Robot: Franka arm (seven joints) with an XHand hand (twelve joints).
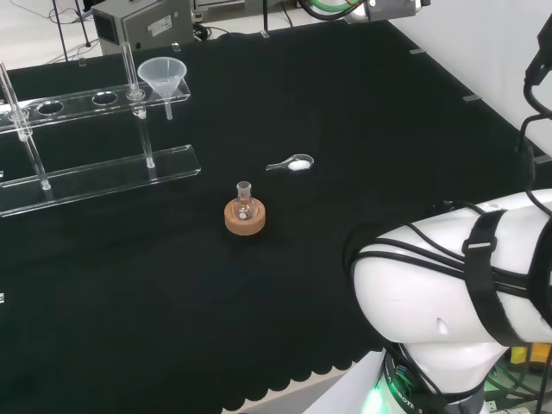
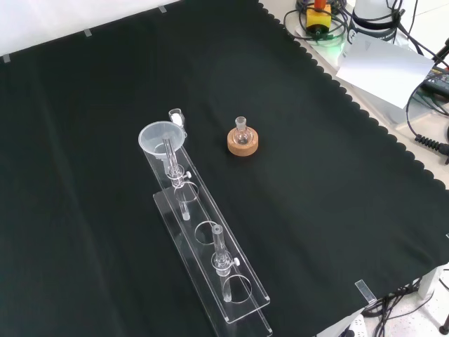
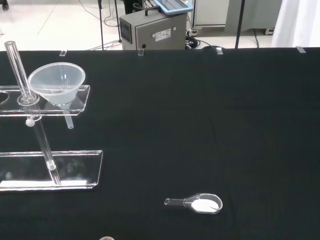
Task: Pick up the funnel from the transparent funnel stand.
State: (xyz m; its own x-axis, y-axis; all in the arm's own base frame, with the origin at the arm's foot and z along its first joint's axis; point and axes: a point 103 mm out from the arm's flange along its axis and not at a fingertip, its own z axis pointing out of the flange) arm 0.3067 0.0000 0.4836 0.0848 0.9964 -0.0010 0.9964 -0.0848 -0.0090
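Observation:
A clear plastic funnel [image 1: 163, 76] sits in the end hole of the transparent funnel stand [image 1: 95, 177], its stem hanging below the upper shelf. In the front view the funnel [image 2: 162, 137] rests at the far end of the stand [image 2: 210, 260]. The wrist view has the funnel [image 3: 56, 82] on the stand's shelf [image 3: 82, 92], some way off.
A small round flask [image 1: 244, 200] stands on a cork ring [image 1: 245, 218] mid-cloth. A clear scoop with white powder [image 1: 293, 163] lies beyond it. A grey box [image 1: 142, 24] stands behind the bench. The arm's white links [image 1: 448, 285] are at the head view's right.

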